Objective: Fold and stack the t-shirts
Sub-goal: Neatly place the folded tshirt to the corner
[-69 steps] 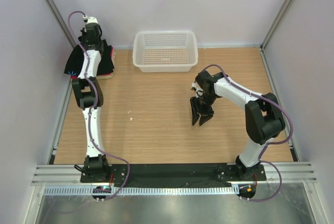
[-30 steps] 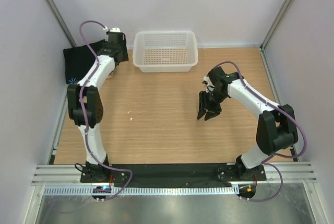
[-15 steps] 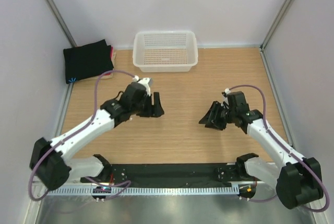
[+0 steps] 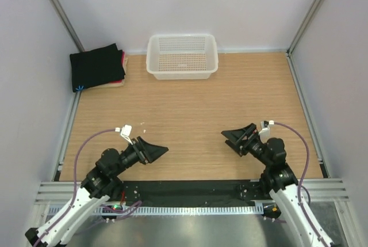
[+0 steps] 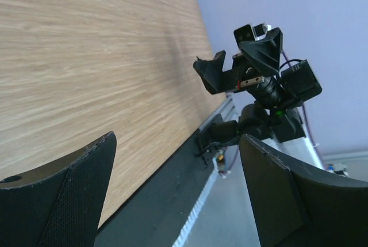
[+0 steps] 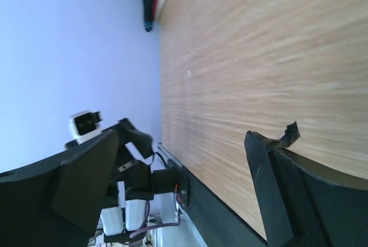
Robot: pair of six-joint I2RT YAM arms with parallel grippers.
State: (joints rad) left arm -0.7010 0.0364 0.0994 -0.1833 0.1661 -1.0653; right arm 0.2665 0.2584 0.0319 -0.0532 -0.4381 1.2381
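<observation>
Closest to the viewer, both arms sit folded low by their bases at the near edge of the table (image 4: 190,109). The left gripper (image 4: 156,154) and right gripper (image 4: 231,142) point inward at each other, well apart. Each has its jaws spread wide with nothing between them; both wrist views show bare wood in the gap and the opposite arm beyond.

This looks like a parking pose, with the folding likely finished. The safe way to do it is to keep the jaws empty and the arms tucked on their own sides, so that neither swings toward the other or reaches back to the far corner.

Further out, a small pale speck (image 4: 144,123) lies on the wood grain.

At the far edge, a white mesh basket (image 4: 181,75) sits in the middle and appears to hold nothing. To its left, in the far left corner, the t-shirts (image 4: 95,68) lie folded in one stack. The black one is on top, a pink-red edge (image 4: 123,61) shows along the right side, and beige (image 4: 118,83) peeks out beneath. The stack and the basket are near each other but not touching — both well away from the arms.
</observation>
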